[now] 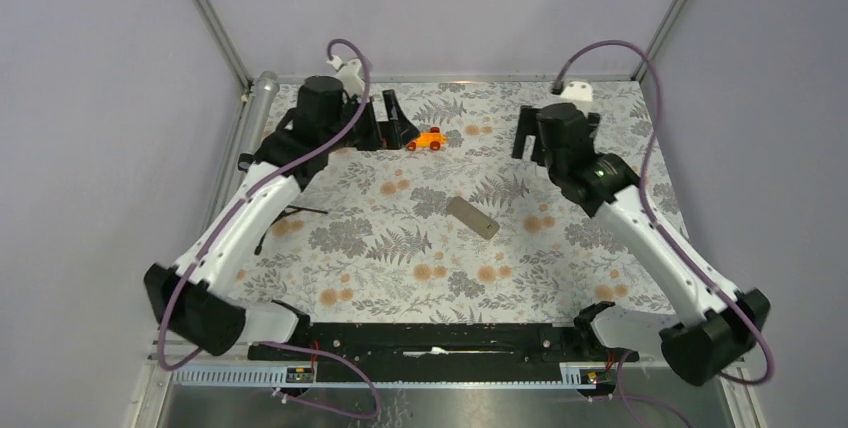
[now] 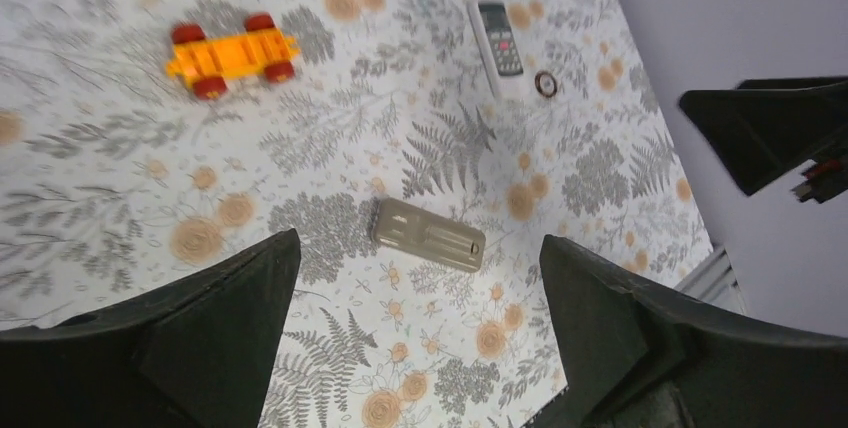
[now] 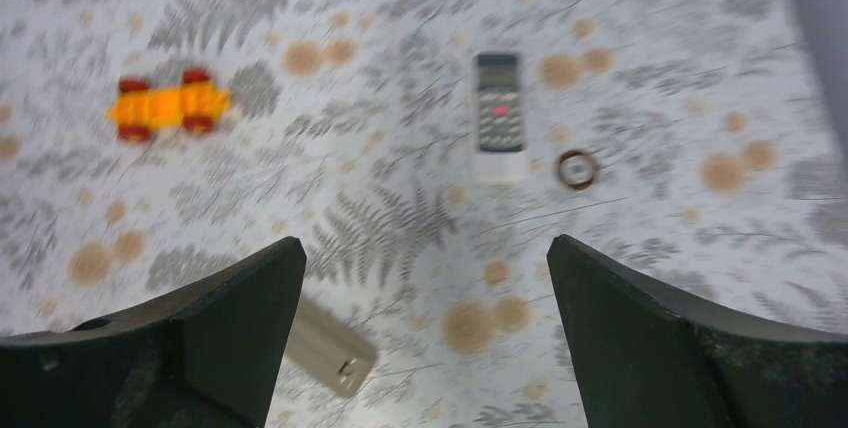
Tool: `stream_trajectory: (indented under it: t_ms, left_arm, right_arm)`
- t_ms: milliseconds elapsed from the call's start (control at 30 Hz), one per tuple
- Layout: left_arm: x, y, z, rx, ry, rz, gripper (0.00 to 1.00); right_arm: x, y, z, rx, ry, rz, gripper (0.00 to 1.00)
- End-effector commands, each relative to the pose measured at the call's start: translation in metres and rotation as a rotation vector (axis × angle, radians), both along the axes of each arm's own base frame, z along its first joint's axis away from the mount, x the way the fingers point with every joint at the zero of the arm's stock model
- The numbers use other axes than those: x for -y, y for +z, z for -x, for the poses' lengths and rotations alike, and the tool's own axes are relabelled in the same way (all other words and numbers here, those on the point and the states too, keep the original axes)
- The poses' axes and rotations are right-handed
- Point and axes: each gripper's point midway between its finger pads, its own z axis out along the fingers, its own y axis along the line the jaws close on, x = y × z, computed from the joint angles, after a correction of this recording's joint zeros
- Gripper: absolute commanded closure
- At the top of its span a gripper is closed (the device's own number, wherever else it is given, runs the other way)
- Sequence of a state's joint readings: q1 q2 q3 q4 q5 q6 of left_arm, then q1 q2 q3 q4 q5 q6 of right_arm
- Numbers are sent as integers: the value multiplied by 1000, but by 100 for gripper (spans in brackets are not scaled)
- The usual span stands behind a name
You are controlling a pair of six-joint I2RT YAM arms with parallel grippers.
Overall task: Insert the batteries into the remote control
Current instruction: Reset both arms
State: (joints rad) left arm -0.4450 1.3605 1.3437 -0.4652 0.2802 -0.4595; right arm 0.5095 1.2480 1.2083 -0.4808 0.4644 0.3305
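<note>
Your left end effector (image 2: 418,243) and right end effector (image 3: 425,243) both gape wide and empty, so take the remote (image 1: 472,217), lying face-up near your right end effector on the counter (image 1: 380,278), across its long edges: probably light, stiff, slippery plastic.

I record a robotics test cell: plain grey walls (image 1: 450,8), aluminium frame posts (image 1: 208,13), a fern-print surface (image 1: 380,248), two arms (image 1: 245,218) bolted to a black rail (image 1: 430,333).
</note>
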Motion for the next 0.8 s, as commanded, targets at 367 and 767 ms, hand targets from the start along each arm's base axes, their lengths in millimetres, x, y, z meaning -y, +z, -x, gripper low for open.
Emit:
stream_trajectory:
  t_ms: [367,767]
  left_arm:
    - [-123,154,99,488,361,15,1]
    - [-140,157,107,514,391,-59,1]
  right_arm:
    - [193,220,151,744,-594,59,0]
    - [204,223,170,774,-629,22,1]
